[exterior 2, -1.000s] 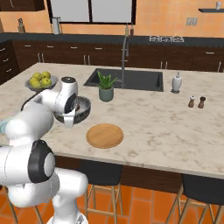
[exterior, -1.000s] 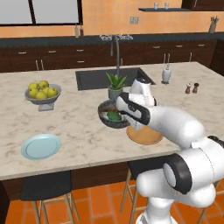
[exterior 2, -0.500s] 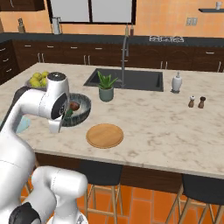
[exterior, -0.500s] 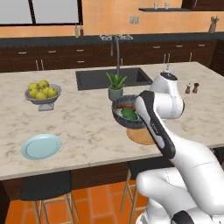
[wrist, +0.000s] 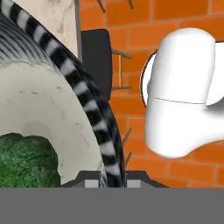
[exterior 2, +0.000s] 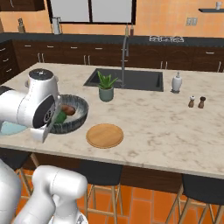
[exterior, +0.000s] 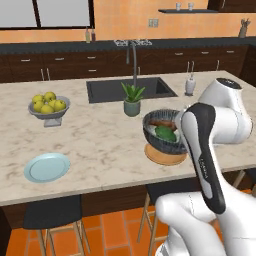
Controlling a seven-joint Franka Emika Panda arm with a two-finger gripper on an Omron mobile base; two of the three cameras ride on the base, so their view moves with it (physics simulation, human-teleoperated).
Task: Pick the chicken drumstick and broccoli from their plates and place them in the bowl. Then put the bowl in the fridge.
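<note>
While clamped in the jaws, bowl (wrist: 52, 113) rim, broccoli (wrist: 26, 159) just inside.

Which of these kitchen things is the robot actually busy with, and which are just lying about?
Part of the job:
- bowl, lifted, its rim pinched by the shut gripper
- chicken drumstick and broccoli inside it
- orange-tan plate and pale blue plate

Just lying about:
- fruit bowl
- potted plant
- soap dispenser
- two shakers

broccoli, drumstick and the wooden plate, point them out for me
broccoli (exterior: 165, 133), left base view, on its green top
drumstick (exterior 2: 68, 110), right base view, on its brown meat
wooden plate (exterior 2: 104, 135), right base view, on its bare centre
</note>
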